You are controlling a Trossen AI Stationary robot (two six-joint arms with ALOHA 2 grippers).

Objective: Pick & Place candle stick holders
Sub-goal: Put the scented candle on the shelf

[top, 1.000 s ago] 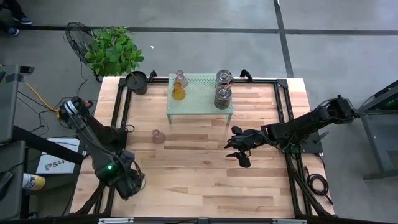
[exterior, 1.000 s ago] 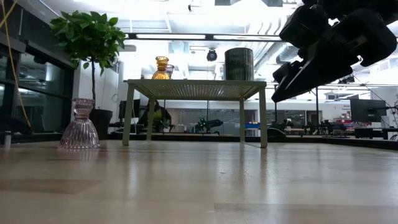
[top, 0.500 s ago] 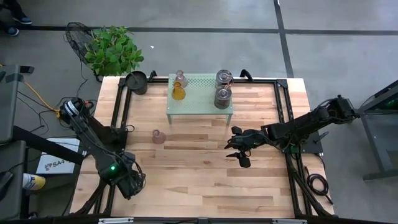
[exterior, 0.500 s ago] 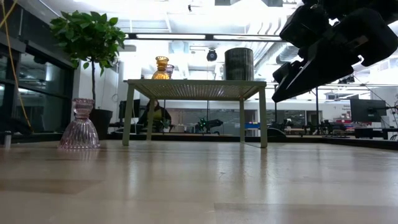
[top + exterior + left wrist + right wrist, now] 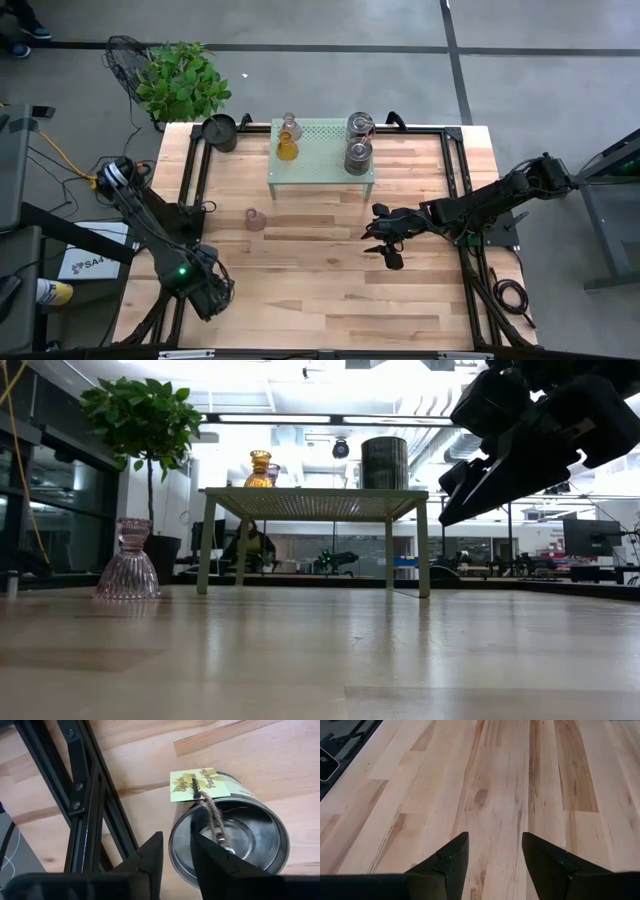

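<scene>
A squat silvery candle stick holder (image 5: 235, 835) with a yellow tag on twine stands on the wood near the table's front left corner. My left gripper (image 5: 175, 845) points down over it and is closing on its rim. In the high view the arm (image 5: 205, 290) hides it. A pink glass holder (image 5: 255, 219) rests on its base on the table. On a small green stand (image 5: 320, 175) sit an amber holder (image 5: 287, 150), a pale glass one (image 5: 291, 122) and two silvery ones (image 5: 358, 155). My right gripper (image 5: 492, 855) hovers open over bare wood, right of centre. My left gripper is closing on the holder's wall at the rim (image 5: 172, 837), on the side toward the black frame rail. One finger (image 5: 205, 855) is inside the hollow, the other (image 5: 152, 857) outside. The fingers come from above, pointing down. The holder stands upright with its base on the table.
A black frame rail (image 5: 90, 810) runs close beside the holder under my left gripper, along the table's left edge. A black round pot (image 5: 220, 130) and a potted plant (image 5: 180, 80) stand at the far left. Bare wood lies between the stand and the near edge.
</scene>
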